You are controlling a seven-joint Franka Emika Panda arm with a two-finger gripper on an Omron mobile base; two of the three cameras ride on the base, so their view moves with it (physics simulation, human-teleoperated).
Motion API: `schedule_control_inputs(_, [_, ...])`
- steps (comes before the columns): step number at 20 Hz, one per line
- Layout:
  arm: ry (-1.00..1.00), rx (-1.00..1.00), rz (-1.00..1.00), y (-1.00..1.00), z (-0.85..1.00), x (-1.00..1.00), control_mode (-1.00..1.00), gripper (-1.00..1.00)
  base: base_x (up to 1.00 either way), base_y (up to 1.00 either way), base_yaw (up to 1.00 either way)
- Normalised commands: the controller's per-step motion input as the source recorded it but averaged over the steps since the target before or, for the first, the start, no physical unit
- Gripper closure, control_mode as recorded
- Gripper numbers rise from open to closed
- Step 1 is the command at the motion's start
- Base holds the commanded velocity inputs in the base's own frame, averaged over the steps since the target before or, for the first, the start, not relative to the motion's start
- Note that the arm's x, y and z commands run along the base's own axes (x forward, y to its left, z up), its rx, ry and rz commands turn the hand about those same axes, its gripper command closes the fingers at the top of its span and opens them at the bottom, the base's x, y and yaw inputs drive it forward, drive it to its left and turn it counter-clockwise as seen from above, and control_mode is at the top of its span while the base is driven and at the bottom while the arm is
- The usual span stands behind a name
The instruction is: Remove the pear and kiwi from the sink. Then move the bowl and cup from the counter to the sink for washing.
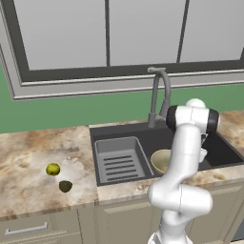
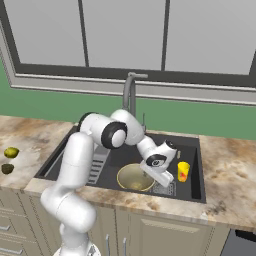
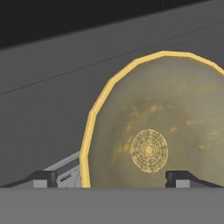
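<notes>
Bowl (image 2: 134, 178) first: you can see it lying on the floor of the sink (image 2: 192, 187), a shallow tan-yellow round right of the ribbed tray insert (image 1: 119, 161), its hollow facing up and its rim clear of the gripper. In the hand view the bowl (image 3: 162, 127) looms large just past the fingertips (image 3: 43, 177), which stand wide apart at the two lower corners with nothing between them, so your gripper (image 3: 111, 178) is open and empty. From the right base camera the gripper (image 2: 167, 184) hangs low inside the basin, just right of the bowl and near a small yellow cup (image 2: 183, 171) with a red mark that stands upright on the sink floor toward the right wall (apart from both the hand and the bowl, as far as you can judge). On the left base camera the arm hides most of the bowl (image 1: 159, 161), leaving only its left edge showing. Over on the counter (image 1: 28, 157) to the left of the sink, the pear (image 1: 53, 169) and the kiwi (image 1: 65, 186) sit close together but not touching, the kiwi nearer the front edge. The gooseneck faucet (image 1: 159, 93) rises behind the basin.
</notes>
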Motion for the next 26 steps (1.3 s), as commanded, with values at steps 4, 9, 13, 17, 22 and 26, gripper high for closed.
schedule_control_inputs(4, [0.0,0.0,0.0,-0.05,0.35,-0.02,-1.0,-1.0,0.0,0.0,0.0])
schedule_control_inputs(9, [0.0,0.0,0.0,-0.02,0.36,-0.04,-1.0,-1.0,0.0,0.0,0.0])
schedule_control_inputs(13, [0.0,0.0,0.0,-0.04,0.35,-0.07,-1.0,-1.0,0.0,0.0,0.0])
schedule_control_inputs(17, [0.0,0.0,0.0,-0.02,0.34,-0.1,-1.0,-1.0,0.0,0.0,0.0])
schedule_control_inputs(22, [0.01,0.0,0.0,-0.03,0.34,-0.12,-1.0,-1.0,0.0,0.0,0.0])
schedule_control_inputs(26, [0.04,0.0,-0.04,-0.01,0.35,-0.16,-1.0,-1.0,0.0,0.0,0.0])
